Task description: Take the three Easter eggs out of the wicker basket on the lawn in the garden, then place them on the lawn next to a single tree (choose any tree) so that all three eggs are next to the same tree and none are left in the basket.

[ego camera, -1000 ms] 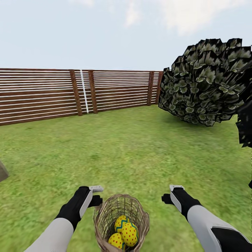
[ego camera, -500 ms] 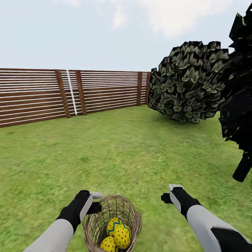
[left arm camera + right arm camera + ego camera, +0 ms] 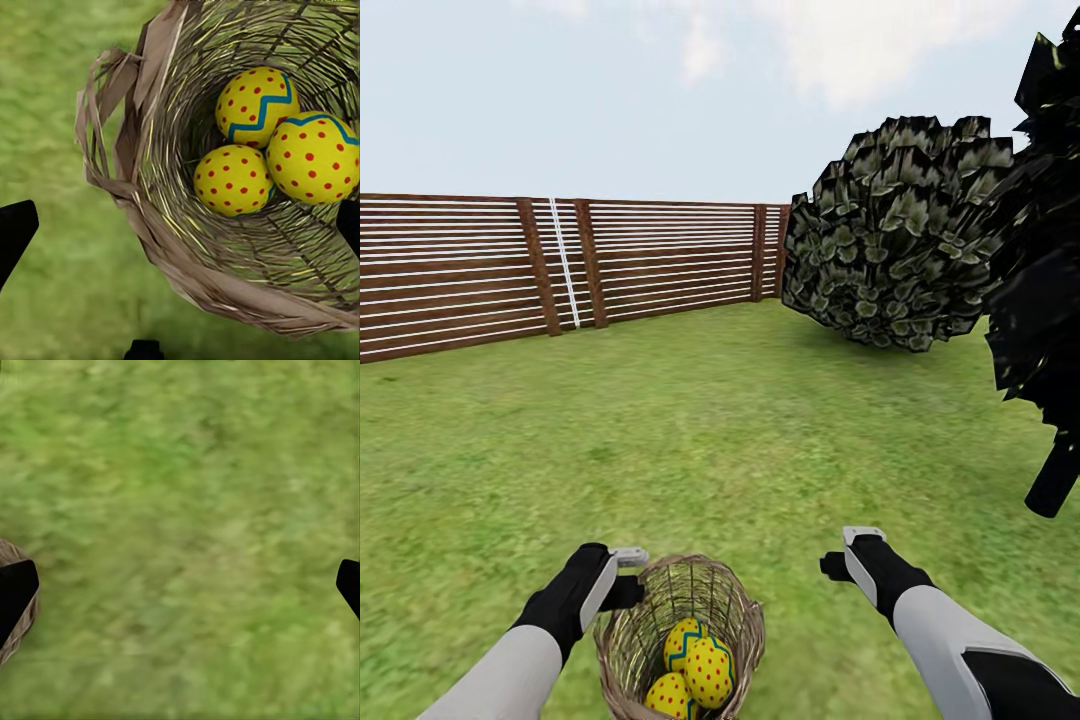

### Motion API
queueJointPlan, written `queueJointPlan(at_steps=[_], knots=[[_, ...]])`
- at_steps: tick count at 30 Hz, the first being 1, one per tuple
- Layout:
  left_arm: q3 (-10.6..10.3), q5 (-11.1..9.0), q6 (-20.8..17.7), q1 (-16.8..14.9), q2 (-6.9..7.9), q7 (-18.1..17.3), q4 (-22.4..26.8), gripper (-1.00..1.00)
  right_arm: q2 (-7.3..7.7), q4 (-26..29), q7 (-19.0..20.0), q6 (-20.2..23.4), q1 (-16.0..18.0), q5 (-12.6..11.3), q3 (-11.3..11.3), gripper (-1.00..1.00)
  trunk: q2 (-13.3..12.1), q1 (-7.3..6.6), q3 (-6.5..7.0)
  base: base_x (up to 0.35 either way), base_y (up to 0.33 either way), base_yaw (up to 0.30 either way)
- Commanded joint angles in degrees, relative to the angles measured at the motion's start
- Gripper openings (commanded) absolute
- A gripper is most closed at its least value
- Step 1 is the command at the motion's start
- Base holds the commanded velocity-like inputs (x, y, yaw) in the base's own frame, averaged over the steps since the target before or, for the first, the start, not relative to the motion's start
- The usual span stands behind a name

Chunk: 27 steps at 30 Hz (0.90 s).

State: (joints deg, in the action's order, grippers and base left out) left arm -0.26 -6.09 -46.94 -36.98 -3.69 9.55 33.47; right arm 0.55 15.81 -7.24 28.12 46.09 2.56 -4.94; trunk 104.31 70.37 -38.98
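The three Easter eggs (image 3: 266, 146) lie together at the bottom of the wicker basket (image 3: 682, 640), touching each other; the basket stands on the lawn (image 3: 690, 440) just in front of the robot, between the two arms. Since a second ago the whole view has turned, so the camera moved; in the last half second the left gripper (image 3: 622, 578) has stayed about where it was beside the basket rim. Its jaws are wide and empty, over the rim; I judge the first grasp is near. The right gripper (image 3: 848, 556) hangs apart over grass, jaws wide. Ahead stand a tree (image 3: 895, 235), a near-black tree (image 3: 1050, 300) and the fence (image 3: 560, 265); open grass lies between.
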Motion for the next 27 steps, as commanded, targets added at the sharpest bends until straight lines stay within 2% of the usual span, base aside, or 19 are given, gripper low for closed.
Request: queueJointPlan(at_steps=[1, 6, 13, 20, 27], knots=[[-0.1, -0.6, -0.1, 0.0, -0.07, 0.5, 0.1, 1.00, -0.09, 0.1, 0.0, 0.3, 0.0, 0.3, -0.4, 1.00, 0.0, -0.01, -0.06, 0.000, 0.000, 0.000], [-0.1, -0.6, 0.0, 0.0, 0.00, 0.5, 0.1, 1.00, -0.11, 0.1, -0.1, 0.2, 0.0, 0.3, -0.4, 1.00, 0.0, -0.01, -0.06, 0.030, 0.073, 0.000], [0.0, -0.6, 0.0, 0.0, 0.09, 0.5, 0.1, 1.00, -0.08, 0.1, -0.1, 0.2, 0.0, 0.3, -0.4, 1.00, 0.0, -0.01, -0.06, 0.167, 0.186, 0.000], [-0.2, -0.6, 0.1, 0.0, 0.09, 0.5, 0.1, 1.00, -0.06, 0.1, -0.1, 0.2, 0.0, 0.3, -0.3, 1.00, 0.0, -0.01, -0.06, 0.032, 0.023, 0.000], [-0.5, -0.6, 0.2, 0.0, 0.02, 0.5, 0.0, 1.00, -0.11, 0.1, -0.1, 0.2, 0.0, 0.3, -0.3, 1.00, 0.0, -0.01, -0.06, 0.241, 0.038, 0.000]])
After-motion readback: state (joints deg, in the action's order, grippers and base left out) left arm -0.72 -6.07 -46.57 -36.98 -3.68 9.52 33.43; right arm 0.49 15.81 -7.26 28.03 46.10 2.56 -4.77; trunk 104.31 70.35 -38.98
